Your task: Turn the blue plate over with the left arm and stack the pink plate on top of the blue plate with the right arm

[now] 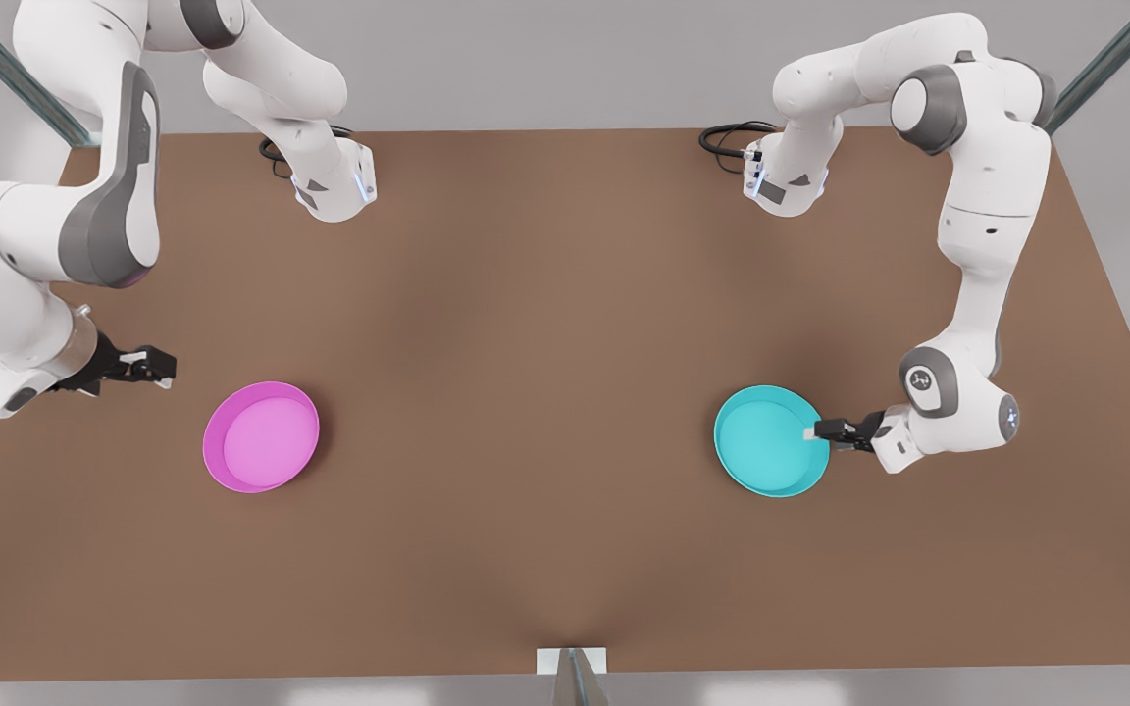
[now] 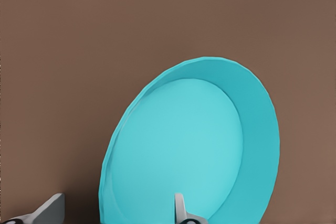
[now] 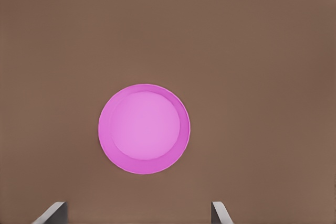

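Plain brown tabletop (image 1: 545, 392), grey wall behind, metal struts at corners. Blue plate (image 1: 769, 439) at front view's right, open side up; left pincer (image 1: 818, 431) spread, straddling its rim. Pink plate (image 1: 261, 436) at front view's left, flat; right pincer (image 1: 155, 367) spread, near it, apart.

White arms (image 1: 982, 265) with grey joint covers, black grippers (image 1: 825, 429), black cables (image 1: 727, 137).

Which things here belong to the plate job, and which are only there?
Belong to the job:
blue plate, its rim between the open left gripper fingers
pink plate, lying apart
right gripper, open, waiting near it

Only there:
brown table
black cables
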Controlling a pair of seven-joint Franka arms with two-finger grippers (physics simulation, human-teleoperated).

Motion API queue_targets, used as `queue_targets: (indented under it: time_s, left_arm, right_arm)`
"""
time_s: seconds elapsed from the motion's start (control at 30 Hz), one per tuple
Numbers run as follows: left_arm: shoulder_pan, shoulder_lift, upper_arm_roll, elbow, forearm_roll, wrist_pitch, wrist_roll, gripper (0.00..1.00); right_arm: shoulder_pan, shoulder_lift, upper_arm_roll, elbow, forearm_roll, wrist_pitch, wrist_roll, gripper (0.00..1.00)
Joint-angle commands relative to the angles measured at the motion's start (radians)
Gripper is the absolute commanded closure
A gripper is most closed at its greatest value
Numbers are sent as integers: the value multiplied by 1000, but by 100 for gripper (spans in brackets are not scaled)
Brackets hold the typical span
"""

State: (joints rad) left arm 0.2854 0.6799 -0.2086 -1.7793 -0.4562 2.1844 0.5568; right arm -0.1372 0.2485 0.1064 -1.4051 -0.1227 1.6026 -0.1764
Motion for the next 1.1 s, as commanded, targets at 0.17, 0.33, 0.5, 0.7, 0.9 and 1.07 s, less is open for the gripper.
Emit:
queue_targets:
  time_s: [0.17,0.33,0.5,0.7,0.9,1.07]
  left_arm:
    - [-5,1,0,-2,-5,-2,0,53]
    - [-5,15,0,-3,-5,-3,2,54]
    - [-5,23,2,-3,-4,-2,9,54]
    - [-5,24,2,-2,-4,-2,11,56]
    - [-5,32,2,-2,-4,-2,11,56]
    - [-5,32,2,1,-2,-2,11,58]
  right_arm:
    - [22,3,27,-6,-2,16,0,0]
    - [22,3,25,-6,-2,16,0,0]
    - [22,3,25,-6,-2,13,0,0]
    - [21,3,25,-5,0,14,0,0]
    - [41,3,25,0,5,17,0,0]
    - [41,11,22,8,0,65,0,0]
